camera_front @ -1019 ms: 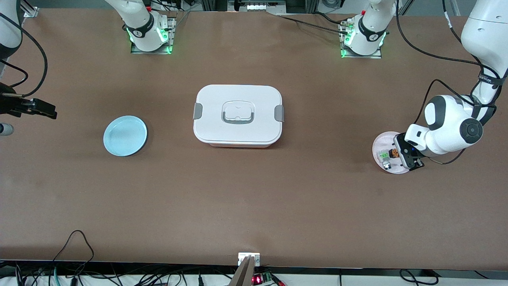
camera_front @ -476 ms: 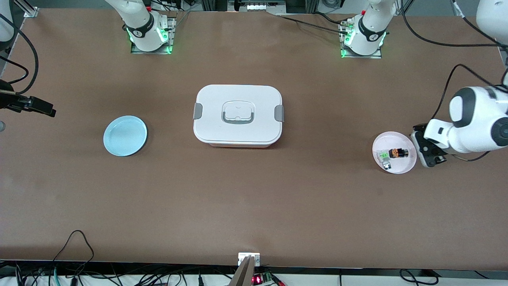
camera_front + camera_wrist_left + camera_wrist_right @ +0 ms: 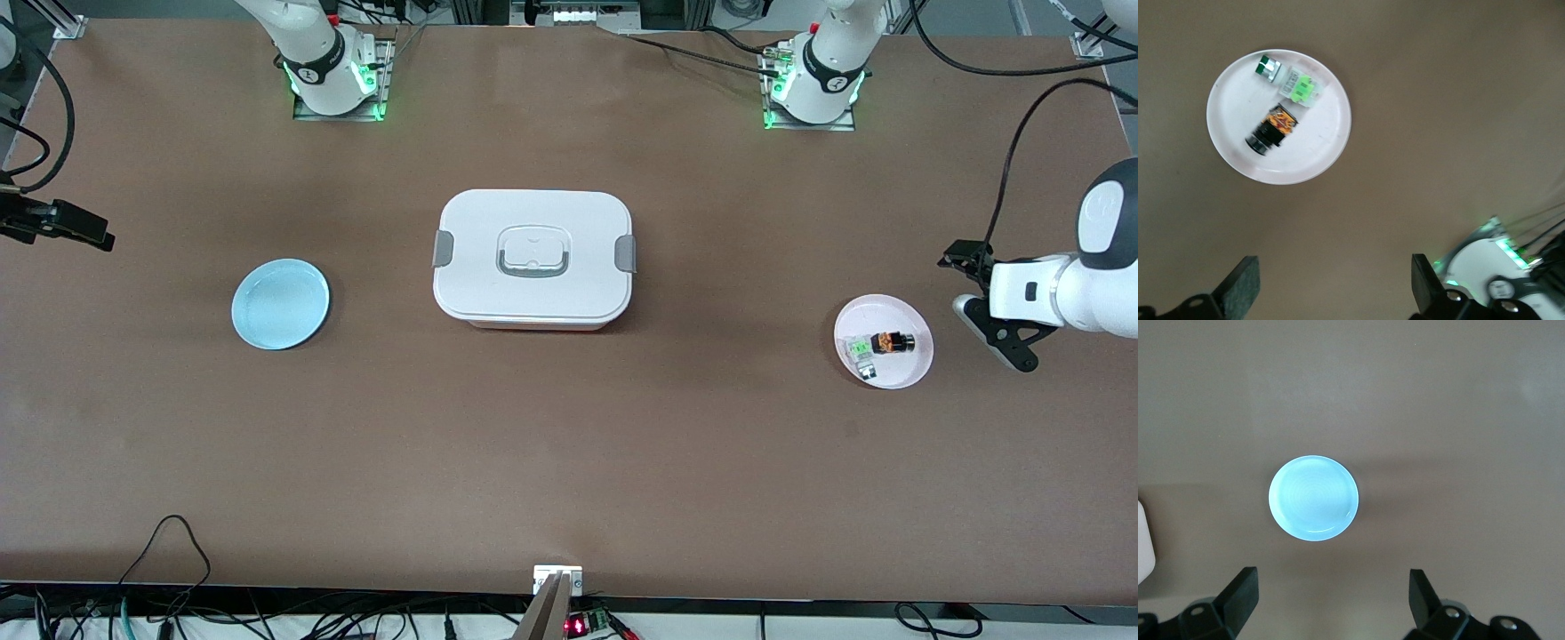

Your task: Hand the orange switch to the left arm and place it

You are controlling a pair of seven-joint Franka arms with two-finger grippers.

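The orange switch [image 3: 892, 342] lies on its side on a pink plate [image 3: 885, 311] near the left arm's end of the table, beside a small green and clear switch [image 3: 861, 349]. In the left wrist view the orange switch [image 3: 1273, 128] lies apart from my open, empty left gripper [image 3: 1333, 283]. My left gripper [image 3: 982, 316] hangs beside the plate, over bare table toward the table's end. My right gripper [image 3: 89, 233] is open and empty at the right arm's end; in the right wrist view it [image 3: 1331, 593] is above the table. The white box [image 3: 532, 258] sits lidded mid-table.
A light blue plate [image 3: 280, 303] lies between the box and the right gripper, and shows in the right wrist view [image 3: 1313, 498]. The box's corner [image 3: 1143, 540] shows at that view's edge. Cables run along the table's near edge [image 3: 169, 533].
My left gripper has risen off the pink plate and moved out toward the table's end, leaving the orange switch on the plate. My right gripper has drifted slightly toward its table edge.
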